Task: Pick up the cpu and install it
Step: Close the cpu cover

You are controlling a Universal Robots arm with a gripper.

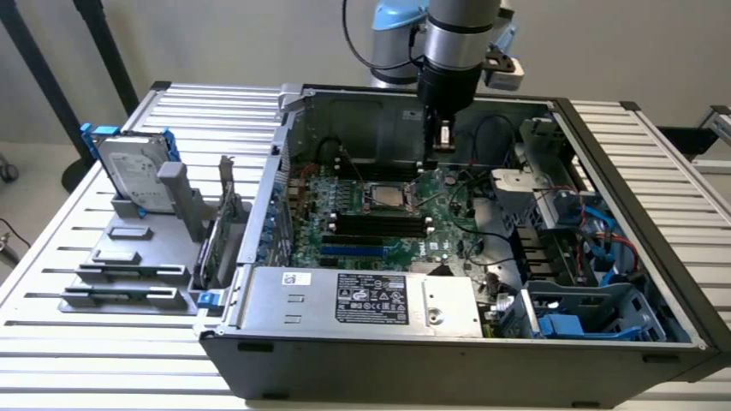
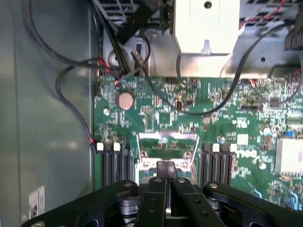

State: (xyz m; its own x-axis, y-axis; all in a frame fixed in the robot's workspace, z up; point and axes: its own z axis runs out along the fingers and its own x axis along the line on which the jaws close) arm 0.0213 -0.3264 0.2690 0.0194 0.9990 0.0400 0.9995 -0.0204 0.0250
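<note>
Your end effector (image 1: 440, 161) is closed on nothing, hovering at 1 o'clock of the cpu (image 1: 389, 198), which already looks seated in the motherboard socket (image 1: 365, 192), so little seems left.

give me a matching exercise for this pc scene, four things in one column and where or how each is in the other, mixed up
Things
1 hard drive
2 power supply
3 gripper
4 socket

Places or states
a middle of the green board
b upright in the grey rack, outside the case
c shut, above the board
d inside the case, label up, along the wall nearest the exterior camera

Pairs: 1-b, 2-d, 3-c, 4-a
</note>
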